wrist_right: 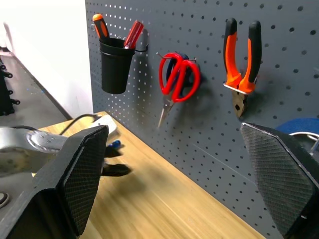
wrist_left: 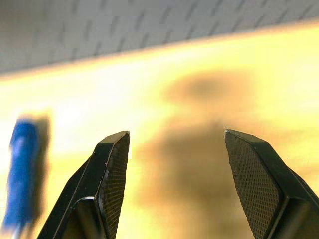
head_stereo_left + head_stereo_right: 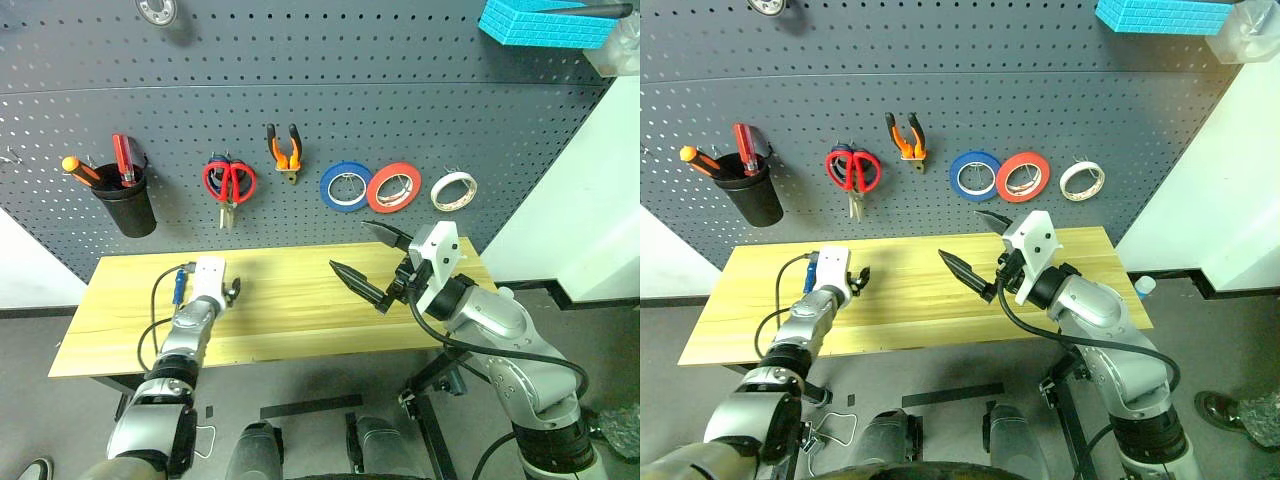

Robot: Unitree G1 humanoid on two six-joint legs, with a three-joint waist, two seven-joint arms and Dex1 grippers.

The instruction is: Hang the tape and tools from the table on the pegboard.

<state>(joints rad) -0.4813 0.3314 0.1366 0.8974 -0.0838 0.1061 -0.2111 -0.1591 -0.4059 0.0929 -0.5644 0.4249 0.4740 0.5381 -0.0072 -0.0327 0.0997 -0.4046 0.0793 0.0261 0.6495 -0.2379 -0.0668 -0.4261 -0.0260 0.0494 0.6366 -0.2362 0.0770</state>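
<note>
In the head views, the pegboard (image 3: 300, 90) filled the upper part of the frame, and most of the task's things already hung on it. The red-handled scissors (image 3: 229, 184) sat left of centre, the orange-handled pliers (image 3: 286, 150) just to their right, and the whitish tape roll (image 3: 454, 190) hung at the right end of a row, beside a red roll (image 3: 393, 187) and a blue roll (image 3: 346, 186). At the left of the board a black cup (image 3: 126, 203) held an orange-handled screwdriver (image 3: 80, 168) and a red-handled screwdriver (image 3: 124, 160).

The blue-handled screwdriver (image 3: 179, 283) lay on the table (image 3: 290, 320) at the lower left of the frame, close against the left gripper (image 3: 234, 291), on the side toward the frame's left edge. That gripper hung low over the tabletop with its fingers (image 2: 112, 174) spread and nothing between them; in the left wrist view the blue handle (image 2: 22, 174) lay outside the gap, beyond one finger.

The right gripper (image 3: 368, 262) hovered above the table right of centre, well apart from the screwdriver, its fingers (image 1: 82, 174) spread wide and empty, pointing toward the board.
</note>
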